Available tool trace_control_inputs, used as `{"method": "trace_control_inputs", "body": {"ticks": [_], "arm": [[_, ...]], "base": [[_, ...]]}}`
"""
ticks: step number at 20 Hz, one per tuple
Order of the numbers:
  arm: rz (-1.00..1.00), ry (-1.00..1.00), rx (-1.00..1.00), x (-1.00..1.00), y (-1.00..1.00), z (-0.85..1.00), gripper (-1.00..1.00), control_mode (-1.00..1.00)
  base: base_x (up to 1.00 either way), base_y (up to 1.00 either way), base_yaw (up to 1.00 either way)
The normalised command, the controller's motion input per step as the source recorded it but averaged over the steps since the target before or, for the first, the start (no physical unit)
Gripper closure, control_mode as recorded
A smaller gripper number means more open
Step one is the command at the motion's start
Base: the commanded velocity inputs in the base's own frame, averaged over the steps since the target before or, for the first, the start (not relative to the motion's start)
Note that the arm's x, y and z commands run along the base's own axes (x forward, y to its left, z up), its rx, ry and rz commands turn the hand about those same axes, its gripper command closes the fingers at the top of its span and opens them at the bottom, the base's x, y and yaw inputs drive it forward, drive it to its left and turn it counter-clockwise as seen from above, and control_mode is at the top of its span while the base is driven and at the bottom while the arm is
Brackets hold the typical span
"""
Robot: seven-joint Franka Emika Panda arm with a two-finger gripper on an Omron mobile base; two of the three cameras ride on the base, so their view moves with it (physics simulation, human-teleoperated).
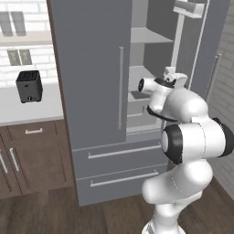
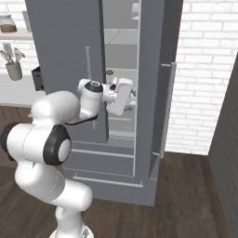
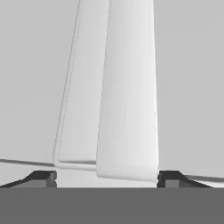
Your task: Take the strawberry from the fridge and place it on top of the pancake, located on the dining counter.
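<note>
The grey fridge (image 1: 91, 68) stands with its left door shut and its right door (image 2: 160, 93) swung open. My arm reaches into the open side at middle-shelf height. The gripper (image 2: 131, 98) points sideways at the inner side of the open right door and is seen from behind as the gripper (image 1: 170, 74) in the left base view. In the hand view the gripper (image 3: 107, 179) has its dark fingertips (image 3: 43, 177) wide apart, open, with a pale upright bar (image 3: 127, 96) rising between them close ahead. The strawberry is hidden. The pancake and dining counter are out of view.
A small yellowish-brown round item (image 2: 109, 72) lies on a shelf above the hand. Pale shelves (image 1: 148, 36) span the interior. A black appliance (image 1: 29, 86) sits on the wall counter to the left. A white brick wall (image 2: 204, 69) stands right of the open door.
</note>
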Motion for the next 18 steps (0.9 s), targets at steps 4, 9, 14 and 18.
{"method": "trace_control_inputs", "body": {"ticks": [4,9,14,18], "arm": [[0.00,-0.03,0.01,0.00,-0.57,0.17,-1.00,-1.00],[0.00,-0.01,0.04,0.00,-0.53,0.20,-1.00,-1.00],[0.02,0.00,0.07,0.00,-0.43,0.17,-1.00,-1.00],[0.00,0.00,0.09,0.00,-0.16,0.04,-1.00,-1.00]], "base": [[0.00,0.00,0.00],[0.00,0.00,0.00],[0.00,0.00,0.00],[0.00,0.00,0.00]]}}
